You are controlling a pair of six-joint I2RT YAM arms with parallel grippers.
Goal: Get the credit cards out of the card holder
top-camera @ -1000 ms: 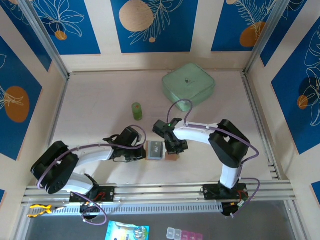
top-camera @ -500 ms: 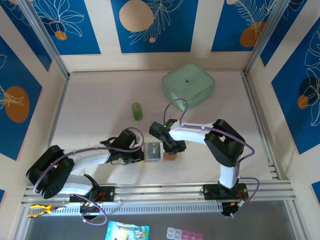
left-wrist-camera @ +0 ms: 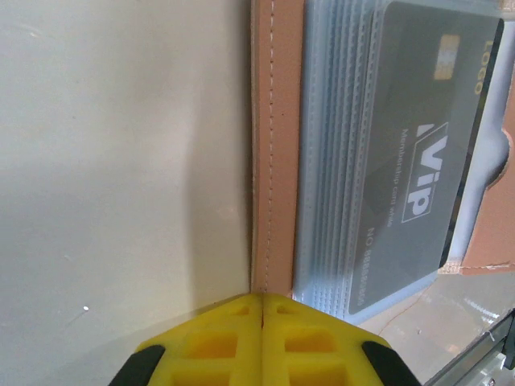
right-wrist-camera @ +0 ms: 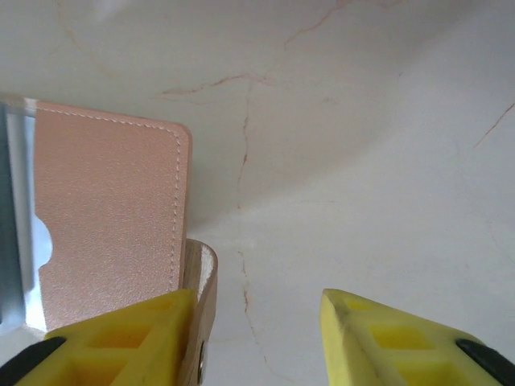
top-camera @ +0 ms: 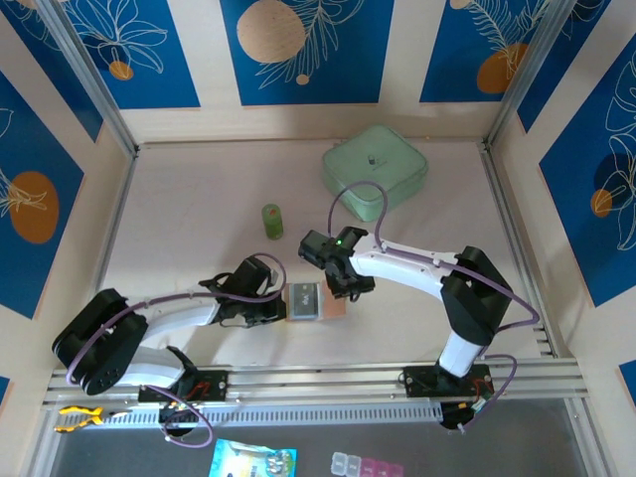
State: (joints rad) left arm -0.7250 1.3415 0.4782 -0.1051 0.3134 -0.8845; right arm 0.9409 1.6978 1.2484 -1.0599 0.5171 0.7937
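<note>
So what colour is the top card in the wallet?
Dark grey card, white VIP lettering, gold chip; clearest in the left wrist view.

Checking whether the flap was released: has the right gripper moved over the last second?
Yes. The right gripper has drawn back slightly toward the green box, away from the card holder, jaws open.

table [top-camera: 169, 214] open far left; green cylinder [top-camera: 271, 221] and pale box [top-camera: 375, 167] stand beyond the card holder [top-camera: 307, 300].
</note>
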